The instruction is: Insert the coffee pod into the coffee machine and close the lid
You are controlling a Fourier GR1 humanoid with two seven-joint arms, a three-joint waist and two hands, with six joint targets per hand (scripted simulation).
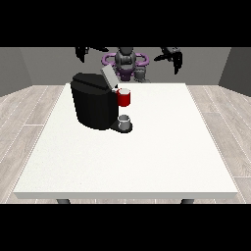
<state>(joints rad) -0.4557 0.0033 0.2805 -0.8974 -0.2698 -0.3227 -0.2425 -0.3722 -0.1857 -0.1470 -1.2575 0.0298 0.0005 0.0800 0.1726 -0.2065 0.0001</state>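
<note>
**Coffee pod run: tips for the reach-and-grab step**

Coffee pod first: can't plainly pick it out here. Only see a small grey round thing (125,120) sitting on the foot of the black blocky coffee machine (93,105), right under a red thing at the machine (124,99). Can't tell it for the pod, so treat it as a maybe.

Looks like the very start of the job: grey flap lid (108,74) tilted up and open, nothing picked up yet. Both hands up high and back by the robot's body, well apart from the machine. Can't tell whether the hand at the view's left (84,52) is spread or curled, and same story for the hand at the view's right (171,57). Neither touching anything, as far as can be seen.

Advice for doing this 1 well:
- Pick the hand at the view's left, probably; nearer the machine on the large white table (147,157).
- Come down from above and in front, not across the raised lid.
- Keep clear of the red thing while closing in.
- Pinch from the sides, lift straight up before swinging to the opening.
- Leave the lid alone until the drop is done.
</note>
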